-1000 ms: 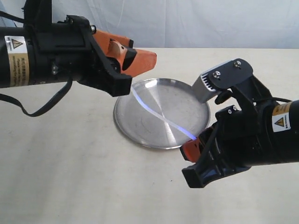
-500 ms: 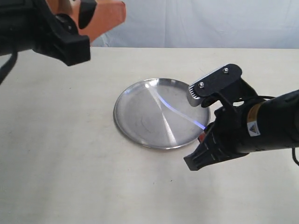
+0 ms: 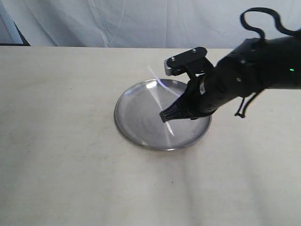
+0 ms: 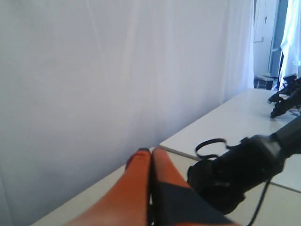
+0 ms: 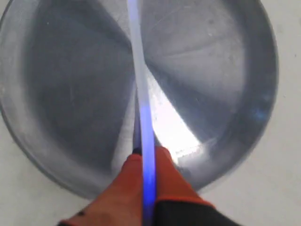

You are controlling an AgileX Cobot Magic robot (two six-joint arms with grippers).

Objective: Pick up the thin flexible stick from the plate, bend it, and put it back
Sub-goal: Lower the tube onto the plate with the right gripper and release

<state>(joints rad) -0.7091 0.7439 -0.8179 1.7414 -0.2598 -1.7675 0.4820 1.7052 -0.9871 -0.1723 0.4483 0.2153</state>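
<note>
While the right gripper [image 5: 143,157], closed tight, pinches one end of the thin flexible stick [image 5: 138,70] above the plate [image 5: 70,94], an early release could let it spring or slide past the rim.

Beige tabletop [image 3: 66,179] w/ white curtain backdrop [image 3: 117,21] behind; 2nd pale table [image 4: 235,115] in bkgd, soft even light.
</note>
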